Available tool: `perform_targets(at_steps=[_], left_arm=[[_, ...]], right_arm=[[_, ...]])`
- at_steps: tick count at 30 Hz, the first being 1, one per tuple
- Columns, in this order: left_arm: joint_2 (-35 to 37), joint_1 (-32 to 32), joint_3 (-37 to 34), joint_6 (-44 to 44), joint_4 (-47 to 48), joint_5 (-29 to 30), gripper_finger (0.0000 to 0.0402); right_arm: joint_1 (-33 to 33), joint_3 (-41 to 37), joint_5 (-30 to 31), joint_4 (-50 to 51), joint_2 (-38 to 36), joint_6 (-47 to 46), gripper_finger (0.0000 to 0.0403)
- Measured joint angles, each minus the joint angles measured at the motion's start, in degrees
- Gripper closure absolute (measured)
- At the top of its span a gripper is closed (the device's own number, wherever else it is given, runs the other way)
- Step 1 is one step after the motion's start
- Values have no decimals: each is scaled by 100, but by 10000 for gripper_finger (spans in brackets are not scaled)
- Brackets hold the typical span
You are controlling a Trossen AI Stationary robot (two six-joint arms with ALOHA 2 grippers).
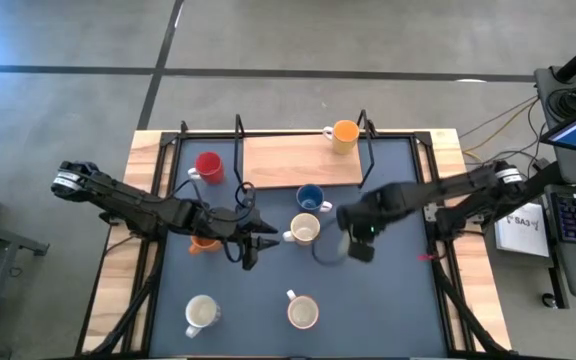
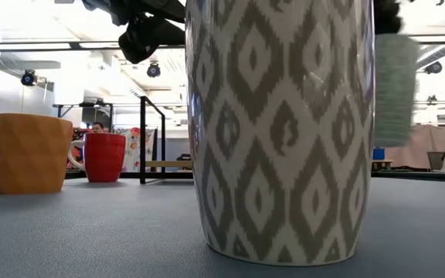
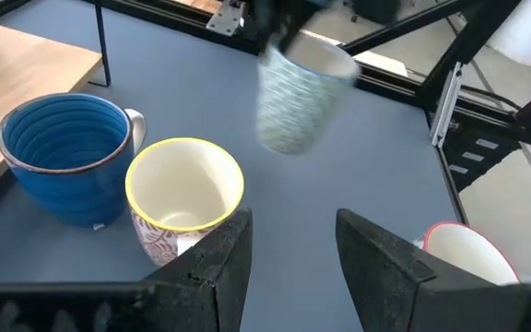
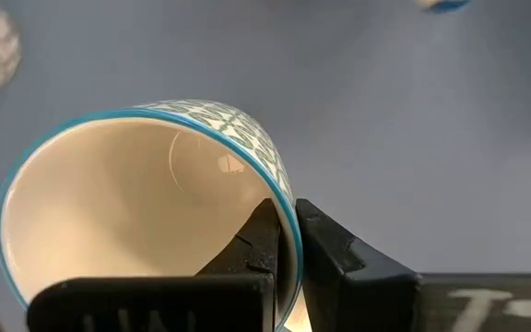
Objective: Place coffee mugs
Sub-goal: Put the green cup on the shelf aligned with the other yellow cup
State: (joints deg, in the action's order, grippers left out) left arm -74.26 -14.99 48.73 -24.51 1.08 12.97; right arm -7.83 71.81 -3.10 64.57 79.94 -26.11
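Observation:
My right gripper is shut on a green-patterned mug with a blue rim, held above the mat's middle. It also shows in the low view and the left wrist view. My left gripper is open and empty, just left of a yellow-rimmed cream mug and a blue mug, both standing on their bases on the mat. A red mug stands at the far left, and one orange mug stands on the wooden board. Another orange mug is partly hidden under my left arm. My right gripper holds the green-patterned mug by its rim, one finger inside the mug and one outside against the wall. The fingers come slanting from above, on the mug's right side. The mug is lifted clear of the mat and tilted.
A white mug and a cream mug stand near the front edge. A grey diamond-patterned mug stands right in front of the low camera. A black rack frame edges the wooden board at the back.

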Motion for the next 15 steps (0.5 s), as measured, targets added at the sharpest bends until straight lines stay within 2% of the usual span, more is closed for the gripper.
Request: perform_targets(at_steps=[5,15], left_arm=[[0,-10,-2,48,10,0,260],[0,-10,-2,128,39,0,260]], right_arm=[[808,85,68,-1,-131,653,389],[2049,626,772,32,39,1903,390]])
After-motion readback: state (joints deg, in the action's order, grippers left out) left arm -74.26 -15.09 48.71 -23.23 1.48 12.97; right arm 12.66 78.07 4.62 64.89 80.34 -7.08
